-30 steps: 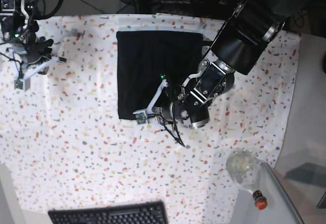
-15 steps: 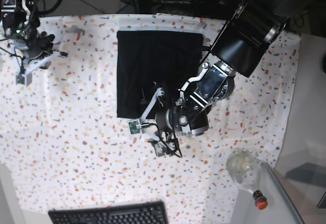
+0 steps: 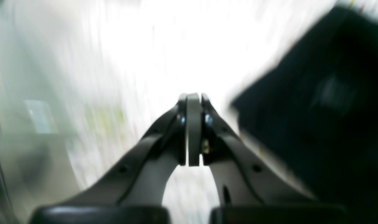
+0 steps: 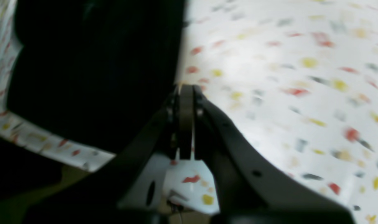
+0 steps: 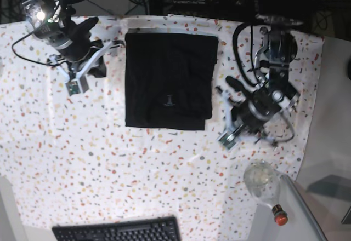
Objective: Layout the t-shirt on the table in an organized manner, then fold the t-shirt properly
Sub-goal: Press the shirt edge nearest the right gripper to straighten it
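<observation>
The t-shirt (image 5: 170, 79) lies in the upper middle of the base view as a compact black rectangle, edges fairly straight, with a small pale label mark showing near its lower centre. Judging by that shape, I take the laying-out to be done and the folding largely so; whether another fold is wanted I cannot say from here, and at most some squaring of the lower right corner looks left. It rests flat on the speckled surface (image 5: 109, 164), and neither arm touches it. My left pincer (image 5: 226, 138) sits just right of the shirt's lower right corner, its jaws pressed together on nothing; its wrist view is badly smeared, with the shirt as a dark mass at the right. My right pincer (image 5: 74, 84) is at the upper left of the base view, near the shirt's left edge but apart from it, also pressed closed and empty. As for containers, the only one I see is a clear bottle (image 5: 263, 183) with a red cap lying at the lower right; what it holds I cannot tell. A black keyboard (image 5: 118, 231) lies along the bottom edge.
</observation>
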You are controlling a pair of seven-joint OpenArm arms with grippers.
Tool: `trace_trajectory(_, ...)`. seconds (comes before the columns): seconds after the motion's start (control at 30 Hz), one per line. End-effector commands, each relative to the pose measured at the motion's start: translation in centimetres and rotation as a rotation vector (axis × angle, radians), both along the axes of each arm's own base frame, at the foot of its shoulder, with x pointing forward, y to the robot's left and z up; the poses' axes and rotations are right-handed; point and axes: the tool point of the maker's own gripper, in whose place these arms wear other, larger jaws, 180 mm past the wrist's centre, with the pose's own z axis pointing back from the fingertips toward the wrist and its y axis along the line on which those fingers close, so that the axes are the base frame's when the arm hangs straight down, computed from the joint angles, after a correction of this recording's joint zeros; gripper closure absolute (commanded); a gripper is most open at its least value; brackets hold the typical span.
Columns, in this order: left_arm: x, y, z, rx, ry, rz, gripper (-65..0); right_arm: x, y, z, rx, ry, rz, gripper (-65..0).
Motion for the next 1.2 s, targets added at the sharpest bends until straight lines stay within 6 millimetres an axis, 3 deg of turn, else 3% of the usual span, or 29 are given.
trace_trajectory(0.0, 0.1, 0.9, 1.1, -0.042, -0.049, 0.04, 0.0, 1.9, 0.6, 1.6, -0.006, -0.075, 0.039, 0.0)
trace_trajectory(0.17, -7.7, 10.3, -3.3, -0.086, 0.015, 0.3, 0.0, 6.0, 5.2, 5.0, 0.016, -0.204, 0.185, 0.0)
trace_trajectory(0.27, -13.4, 14.2, -6.3, -0.088, 0.101, 0.419, 0.0, 8.7, 7.1, 6.2, 0.003, -0.2, 0.232, -0.5)
trace_trajectory(0.37, -18.0, 16.9, -8.1, -0.122, 0.158, 0.539, 0.0, 11.3, 8.0, 5.4, -0.031, -0.111, 0.233, -16.2)
trace_trajectory(0.5, -21.0, 19.1, -7.6, -0.247, 0.13, 0.686, 0.0, 13.5, 8.3, 4.2, -0.053, -0.052, 0.22, -19.7)
trace_trajectory(0.67, -22.4, 20.0, -6.9, -0.3, 0.114, 0.731, 0.0, 15.0, 7.8, 1.7, -0.083, 0.029, 0.189, -20.3)
trace_trajectory(1.0, -22.3, 19.8, -6.9, -0.305, 0.113, 0.731, 0.0, 14.3, 6.9, -1.5, -0.106, 0.127, 0.164, -19.7)
trace_trajectory(1.17, -22.2, 19.8, -6.9, -0.306, 0.112, 0.729, 0.0, 14.1, 6.9, -1.8, -0.104, 0.133, 0.163, -18.8)
